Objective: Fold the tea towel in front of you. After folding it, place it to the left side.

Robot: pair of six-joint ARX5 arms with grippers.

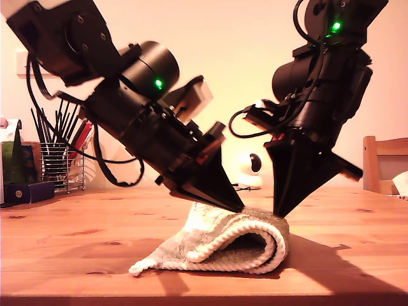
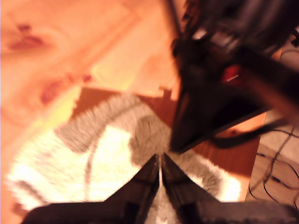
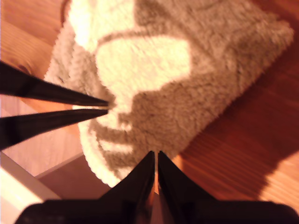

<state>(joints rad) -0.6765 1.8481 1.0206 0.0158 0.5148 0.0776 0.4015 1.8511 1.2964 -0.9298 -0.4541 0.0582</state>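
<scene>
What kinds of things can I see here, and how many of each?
Grippers: 2 (my first gripper, my second gripper)
Tea towel: 1
Wire utensil holder: 1
Wooden chair: 1
Total: 5

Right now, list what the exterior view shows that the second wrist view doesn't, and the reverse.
Exterior only: the utensil rack, the chair, and the tea towel's folded side profile. Second wrist only: the towel's fluffy top face from above. Both: the towel on the wooden table, with my second pincer and the other pincer at it.
</scene>
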